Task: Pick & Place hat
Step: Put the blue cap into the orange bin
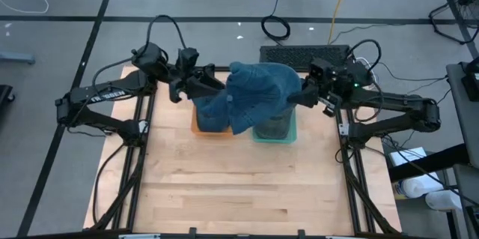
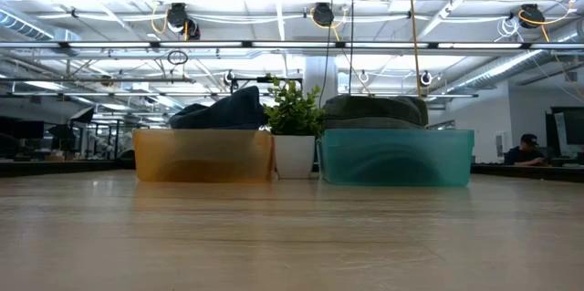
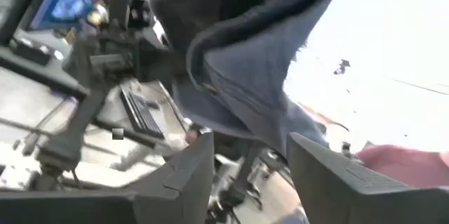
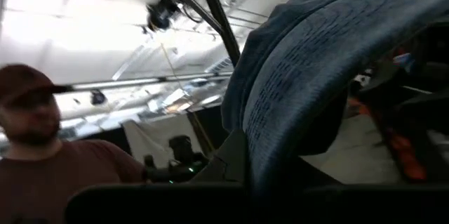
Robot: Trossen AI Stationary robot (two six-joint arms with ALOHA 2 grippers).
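Seen from overhead, the left gripper sits at about ten o'clock from the table's centre, reaching in from the left arm to pinch the left edge of the blue hat; its own wrist camera shows the two dark fingers standing a little apart with the soft denim-like cloth hanging down between them, so it is not yet closed on the fabric. The hat is a limp, floppy piece of blue fabric with a faintly ribbed weave, held in the air by the right gripper alone and draped above the two bins. Beneath its left half lies the translucent orange bin, and beneath its right half the translucent teal bin, both rectangular plastic tubs on the pale wooden table. The level view alone shows dark folded cloth heaped in the orange bin, a small leafy plant in a white pot between the tubs, and a rounded grey-green hat filling the teal bin. At about two o'clock the right gripper meets the hat's right edge; its fingers clamp the cloth. Its wrist camera shows a person in a cap close by.
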